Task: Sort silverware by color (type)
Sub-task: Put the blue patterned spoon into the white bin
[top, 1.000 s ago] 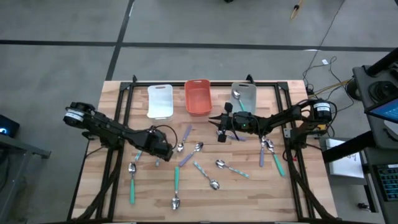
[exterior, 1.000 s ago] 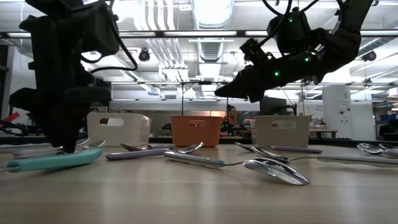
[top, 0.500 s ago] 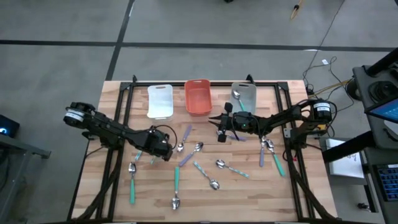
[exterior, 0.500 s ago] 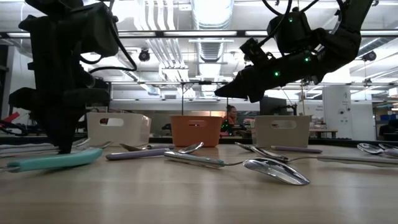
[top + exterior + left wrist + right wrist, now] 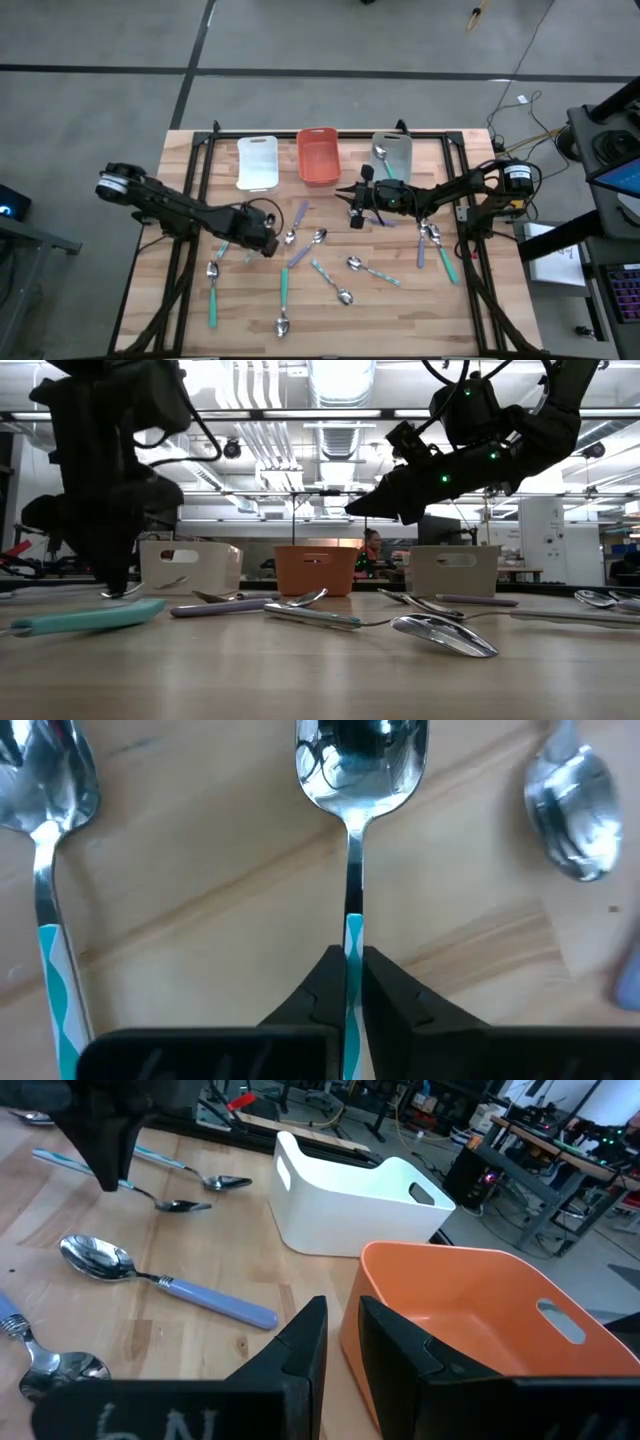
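Observation:
My left gripper (image 5: 262,244) is at the table's left centre, pointing down and shut on a spoon (image 5: 355,780) with a teal-and-white wavy handle. In the low view it (image 5: 115,582) hangs just above the table. A second wavy-handled spoon (image 5: 45,840) lies flat beside it. Several more spoons with teal (image 5: 284,285), purple (image 5: 298,254) and pale (image 5: 380,272) handles lie flat around the table's middle. My right gripper (image 5: 354,207) hovers near the orange bin (image 5: 318,156). Its fingers (image 5: 340,1342) stand a little apart with nothing between them. My left gripper pinches the spoon's handle (image 5: 353,932) between its two fingers, just behind the metal neck where the teal colour begins. The fingers come from above, pointing steeply down, one on each side of the handle. The bowl (image 5: 360,760) sticks out ahead of the fingers.
Three bins stand in a row at the far edge: white (image 5: 258,163), orange, and grey (image 5: 398,160) with one spoon (image 5: 381,153) in it. More spoons (image 5: 432,240) lie under the right arm. A black frame (image 5: 190,150) runs along the table's sides.
My left gripper has shut on the wavy-handled spoon's handle and then risen a little. In the low view the spoon's bowl now shows just above the table under the fingers. The teal-handled spoon in front stays where it was.

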`<act>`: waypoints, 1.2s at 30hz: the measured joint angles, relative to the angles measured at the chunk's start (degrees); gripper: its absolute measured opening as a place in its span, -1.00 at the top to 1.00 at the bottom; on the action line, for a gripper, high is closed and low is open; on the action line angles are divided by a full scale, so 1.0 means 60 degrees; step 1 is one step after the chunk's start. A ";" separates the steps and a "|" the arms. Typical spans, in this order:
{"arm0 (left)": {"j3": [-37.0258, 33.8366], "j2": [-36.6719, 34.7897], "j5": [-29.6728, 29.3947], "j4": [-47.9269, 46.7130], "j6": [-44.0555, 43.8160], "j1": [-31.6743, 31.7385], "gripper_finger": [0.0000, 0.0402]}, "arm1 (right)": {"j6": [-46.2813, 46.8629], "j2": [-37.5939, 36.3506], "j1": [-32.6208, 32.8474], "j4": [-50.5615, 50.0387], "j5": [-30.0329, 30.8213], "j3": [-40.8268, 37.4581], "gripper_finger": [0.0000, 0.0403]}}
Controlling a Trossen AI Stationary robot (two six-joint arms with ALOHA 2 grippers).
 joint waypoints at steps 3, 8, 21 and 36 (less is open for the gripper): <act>0.0151 -0.0196 -0.0046 -0.0074 0.0033 0.0015 0.99 | 0.0002 0.0000 0.0000 0.0000 0.0000 0.0000 0.74; 0.0623 -0.0351 -0.0095 -0.0242 0.0509 0.0160 1.00 | -0.0003 0.0000 0.0000 -0.0003 0.0000 0.0000 0.74; 0.2704 -0.0436 -0.0978 -0.1544 0.3672 0.1851 1.00 | 0.0011 0.0000 0.0000 0.0000 0.0000 0.0000 0.74; 0.5279 -0.0449 -0.0253 -0.2945 0.8011 0.6047 1.00 | -0.0046 0.0000 0.0000 0.0000 0.0004 0.0000 0.74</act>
